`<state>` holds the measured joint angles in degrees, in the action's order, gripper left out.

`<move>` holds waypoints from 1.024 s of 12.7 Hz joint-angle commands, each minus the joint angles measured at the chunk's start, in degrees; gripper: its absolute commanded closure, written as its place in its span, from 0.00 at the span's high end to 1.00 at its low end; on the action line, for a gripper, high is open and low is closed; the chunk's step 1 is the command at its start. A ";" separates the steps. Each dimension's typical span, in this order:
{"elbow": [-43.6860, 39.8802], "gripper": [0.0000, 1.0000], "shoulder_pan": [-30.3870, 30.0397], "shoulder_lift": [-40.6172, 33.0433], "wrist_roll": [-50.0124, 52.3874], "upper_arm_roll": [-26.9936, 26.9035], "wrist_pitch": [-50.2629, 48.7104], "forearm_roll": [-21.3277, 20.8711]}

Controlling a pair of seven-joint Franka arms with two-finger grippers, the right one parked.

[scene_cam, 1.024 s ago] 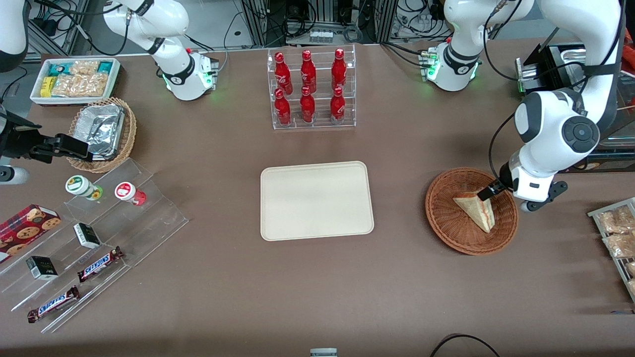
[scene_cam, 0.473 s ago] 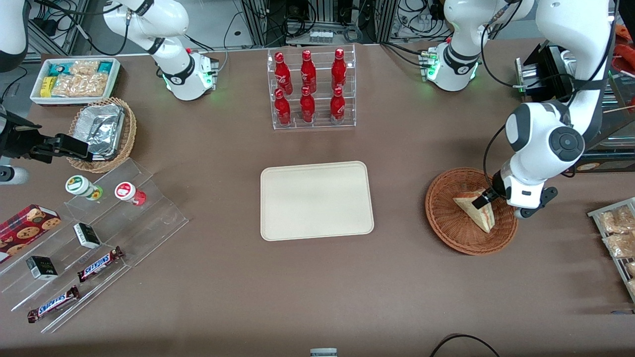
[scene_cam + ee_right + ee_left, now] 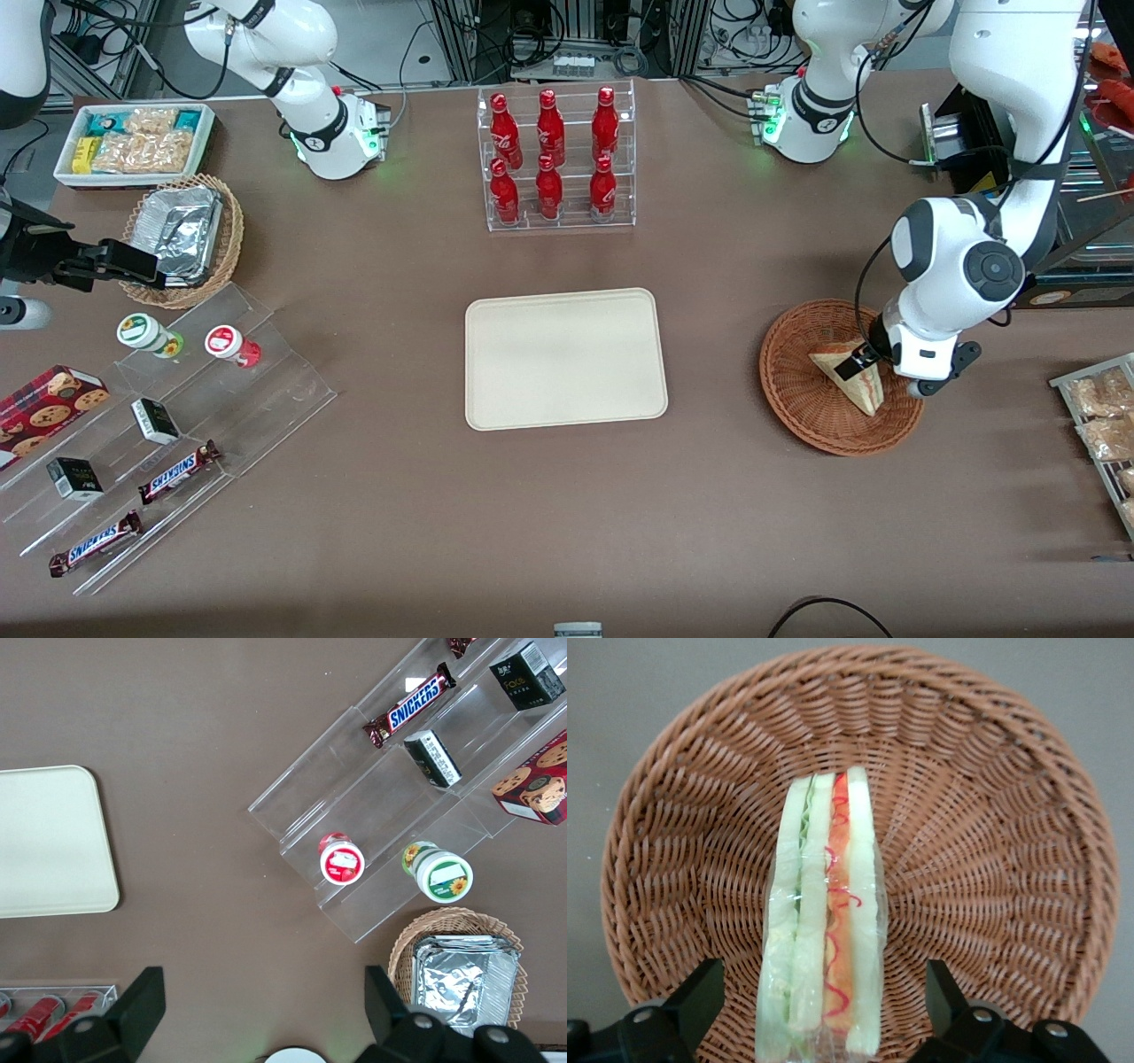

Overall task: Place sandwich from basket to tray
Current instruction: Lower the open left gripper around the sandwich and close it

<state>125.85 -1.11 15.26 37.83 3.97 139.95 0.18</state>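
Note:
The sandwich (image 3: 866, 392), a clear-wrapped wedge of pale bread with green and red filling, lies in the round reddish-brown wicker basket (image 3: 797, 394) toward the working arm's end of the table. My left gripper (image 3: 864, 363) is down in the basket, open. In the left wrist view its black fingers (image 3: 700, 992) stand on either side of the sandwich (image 3: 824, 904), with a gap on each side and the basket's (image 3: 992, 859) weave showing through. The gripper (image 3: 822, 988) holds nothing. The cream tray (image 3: 565, 358) lies flat at mid-table, and its corner (image 3: 44, 842) shows in the right wrist view.
A clear rack of red bottles (image 3: 554, 159) stands farther from the front camera than the tray. Toward the parked arm's end are acrylic steps with snacks (image 3: 168, 416), a tan basket holding a foil container (image 3: 182, 235) and a white bin (image 3: 133, 142). A rack of packets (image 3: 1103, 416) is beside the basket.
The left arm has come down and shifted a little toward the tray, bringing the open gripper astride the sandwich. Sandwich and basket have not moved.

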 commanded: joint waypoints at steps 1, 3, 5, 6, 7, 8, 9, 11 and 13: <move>0.45 1.00 0.05 0.91 1.01 0.16 1.46 0.52; 0.45 0.70 0.05 0.91 1.97 0.16 1.29 0.52; 0.37 0.00 0.05 0.65 2.95 0.16 0.41 0.52; 0.19 0.00 0.05 0.38 2.69 0.16 -0.55 0.52; -0.16 0.00 0.14 -0.06 2.42 0.16 -2.21 0.52; -0.60 0.00 0.14 -1.02 2.07 0.16 -3.62 0.43; -1.47 0.00 0.14 -1.72 1.98 0.16 -5.72 0.43; -4.45 0.00 0.14 -2.69 1.98 0.51 -11.43 0.43; -8.49 0.00 0.14 -3.14 1.98 1.39 -17.05 0.35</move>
<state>120.72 -1.09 13.39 39.60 4.63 128.15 0.20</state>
